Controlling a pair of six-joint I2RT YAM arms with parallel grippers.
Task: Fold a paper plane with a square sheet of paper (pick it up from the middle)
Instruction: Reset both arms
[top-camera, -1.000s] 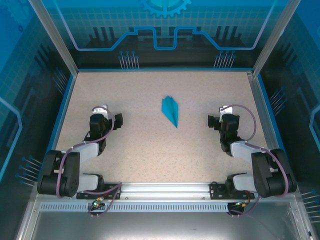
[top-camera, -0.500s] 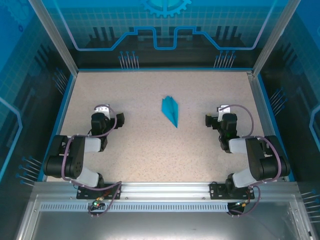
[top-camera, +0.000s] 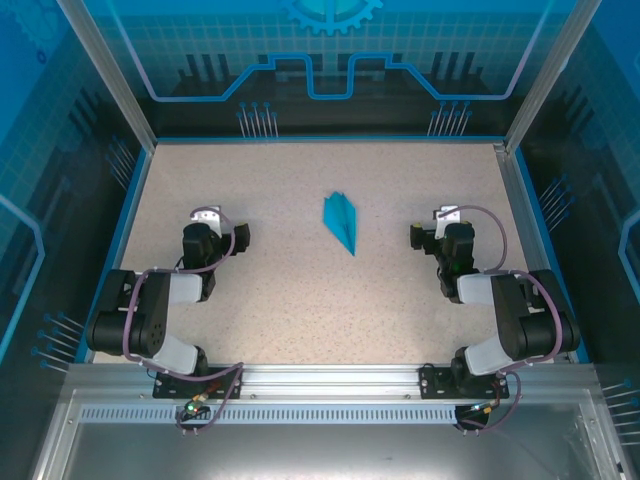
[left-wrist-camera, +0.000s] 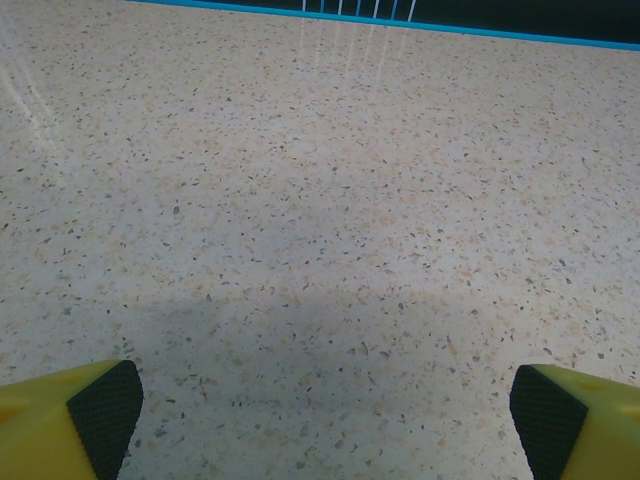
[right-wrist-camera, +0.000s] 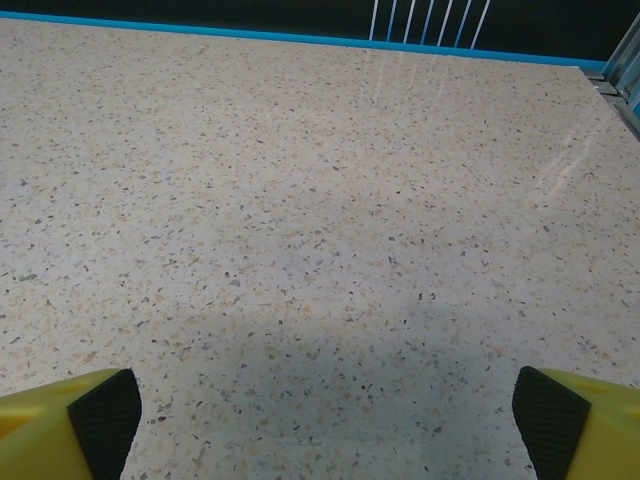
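As the paper plane (top-camera: 340, 222) looks light, crushable, I'd pinch its centre fold; left claw (top-camera: 237, 239), right claw (top-camera: 417, 238) both wide open.

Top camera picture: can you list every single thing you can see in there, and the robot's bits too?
paper plane: 1, teal-blue, lying in the middle of the table between the two arms, touching neither
table: 1, speckled beige with a blue edge, under everything
walls: see-through blue panels with line patterns, around the far side and both sides
rail: 1, silver metal, along the near edge where the arms are bolted
left arm: 1, black, folded up at the near left
right arm: 1, black, folded up at the near right
left claw: 1, yellow fingers with black pads, open, holding nothing
right claw: 1, yellow fingers with black pads, open, holding nothing
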